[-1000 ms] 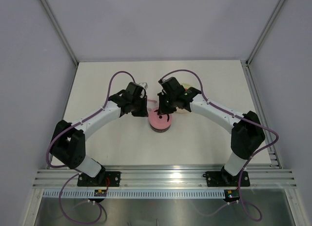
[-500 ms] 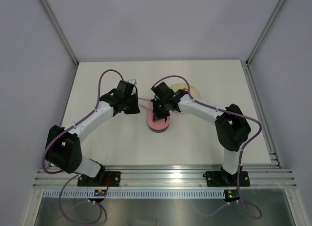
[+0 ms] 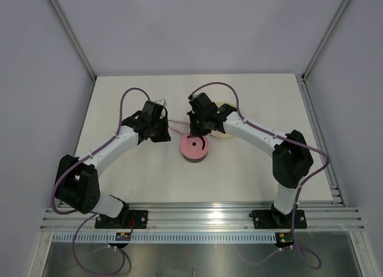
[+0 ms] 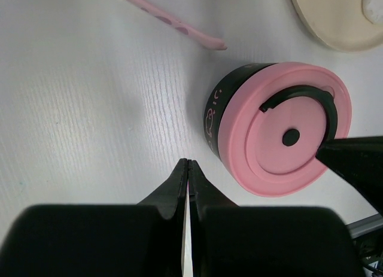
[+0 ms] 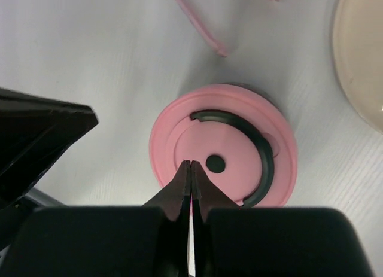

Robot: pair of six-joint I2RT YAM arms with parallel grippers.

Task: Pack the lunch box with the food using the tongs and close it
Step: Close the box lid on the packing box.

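Top external view, biggest thing first: what carries it all?
— A white bench (image 3: 251, 175), with the lunch box (image 4: 214, 112) standing near its middle. I'll place everything from that box.
And the arms?
— The left arm (image 3: 114, 146) reaches in from the box's left and the right arm (image 3: 257, 132) from its right, both bent toward its far side.
Next in size?
— A cream plate (image 4: 341, 20), just beyond the box on its right. It is close, with a strip of bench between them.
Is the box shut?
— Yes. The round pink lid (image 5: 222, 142) sits flat on it and covers the whole mouth. The lid has a dark curved band and a dark dot at its centre. The inside is hidden.
The tongs?
— The tongs (image 4: 173, 20) lie flat on the bench beyond the box to its left, near it but not touching, with neither pincer on them.
And the pincers?
— The left pincer (image 4: 187, 163) is clenched with its tips pressed together, over bare bench just left of the box. The right pincer (image 5: 190, 164) is clenched too, its tips over the lid beside the centre dot; whether they touch the lid I cannot tell
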